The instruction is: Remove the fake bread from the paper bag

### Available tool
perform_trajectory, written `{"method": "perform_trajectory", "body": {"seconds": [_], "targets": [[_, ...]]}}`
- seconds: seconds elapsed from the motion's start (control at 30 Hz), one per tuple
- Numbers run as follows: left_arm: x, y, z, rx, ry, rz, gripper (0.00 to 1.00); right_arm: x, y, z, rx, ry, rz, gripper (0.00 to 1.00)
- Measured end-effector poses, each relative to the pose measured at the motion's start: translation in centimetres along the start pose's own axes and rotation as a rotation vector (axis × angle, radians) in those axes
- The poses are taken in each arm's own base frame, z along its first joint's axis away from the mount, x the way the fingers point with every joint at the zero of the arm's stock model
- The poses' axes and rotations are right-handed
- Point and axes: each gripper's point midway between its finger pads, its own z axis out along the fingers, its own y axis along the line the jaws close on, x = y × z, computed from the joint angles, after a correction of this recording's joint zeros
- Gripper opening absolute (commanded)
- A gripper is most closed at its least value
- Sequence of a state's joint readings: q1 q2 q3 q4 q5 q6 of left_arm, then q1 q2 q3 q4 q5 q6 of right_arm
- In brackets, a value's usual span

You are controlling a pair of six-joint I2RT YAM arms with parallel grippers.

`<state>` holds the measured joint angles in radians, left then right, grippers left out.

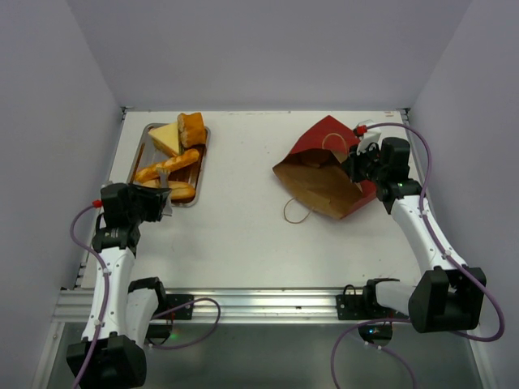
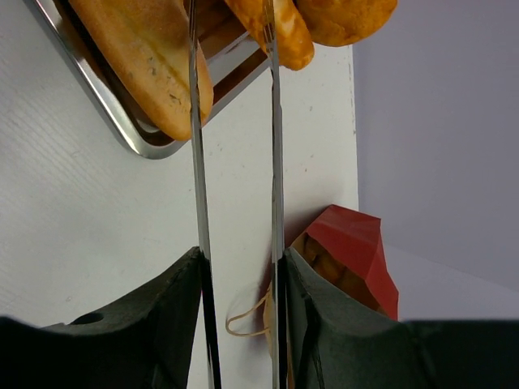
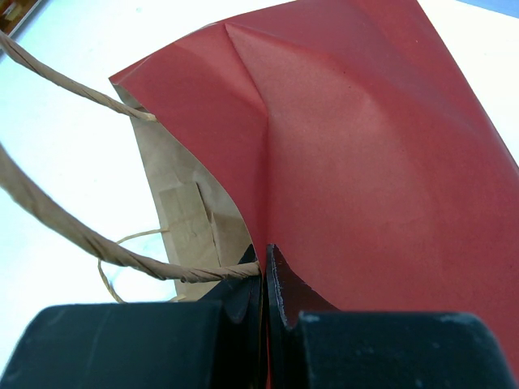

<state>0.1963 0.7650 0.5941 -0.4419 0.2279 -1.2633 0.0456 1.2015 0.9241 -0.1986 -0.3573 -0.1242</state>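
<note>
The red paper bag (image 1: 324,174) lies on its side at the right of the table, its brown mouth facing left. It also shows in the left wrist view (image 2: 353,243) and the right wrist view (image 3: 357,146). Something golden-brown (image 2: 328,267) shows inside the mouth. My right gripper (image 1: 358,166) (image 3: 265,261) is shut on the bag's upper rim, right where a string handle (image 3: 73,231) joins it. My left gripper (image 1: 162,198) (image 2: 233,49) holds metal tongs at the near end of the steel tray (image 1: 185,203).
The steel tray (image 2: 146,147) at the back left holds several fake breads: a wedge (image 1: 165,138), a roll (image 1: 191,128), a long loaf (image 1: 166,166) and a smaller loaf (image 2: 146,57). A second string handle (image 1: 296,212) lies on the table before the bag. Walls close three sides.
</note>
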Motion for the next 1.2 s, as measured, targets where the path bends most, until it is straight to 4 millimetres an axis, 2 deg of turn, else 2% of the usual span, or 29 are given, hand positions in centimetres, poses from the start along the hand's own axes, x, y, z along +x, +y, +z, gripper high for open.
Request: {"method": "perform_trajectory", "body": {"seconds": [0.23,0.33,0.43,0.53,0.67,0.73,0.83,1.03,1.1,1.2], "targets": [[-0.3,-1.0,-0.3,0.027,-0.007,0.003,0.45,0.0,0.0,0.0,0.0,0.0,0.0,0.0],[-0.4,-1.6,-0.5,0.043,-0.004,0.006,0.4,0.0,0.0,0.0,0.0,0.0,0.0,0.0],[-0.1,-2.1,-0.6,0.064,0.01,0.01,0.31,0.0,0.0,0.0,0.0,0.0,0.0,0.0],[0.5,-3.3,-0.8,0.12,0.051,0.026,0.23,0.1,0.0,0.0,-0.001,0.003,-0.003,0.0],[2.4,-4.8,-0.4,0.191,0.163,0.087,0.19,0.3,0.1,0.0,-0.008,0.011,-0.011,0.0],[4.3,-5.2,0.0,0.215,0.24,0.138,0.19,0.5,0.2,-0.1,-0.016,0.017,-0.019,0.0],[9.2,-5.9,-0.2,0.267,0.402,0.246,0.18,0.6,0.5,-0.1,-0.034,0.024,-0.031,0.0],[19.1,-6.3,-2.9,0.405,0.678,0.459,0.18,0.6,0.5,-0.2,-0.04,0.027,-0.046,0.0],[22.1,-6.1,-3.7,0.449,0.75,0.508,0.19,0.6,0.6,-0.2,-0.042,0.029,-0.047,0.0],[25.8,-5.1,-3.7,0.468,0.83,0.556,0.18,0.7,0.7,-0.3,-0.051,0.034,-0.047,0.0]]}}
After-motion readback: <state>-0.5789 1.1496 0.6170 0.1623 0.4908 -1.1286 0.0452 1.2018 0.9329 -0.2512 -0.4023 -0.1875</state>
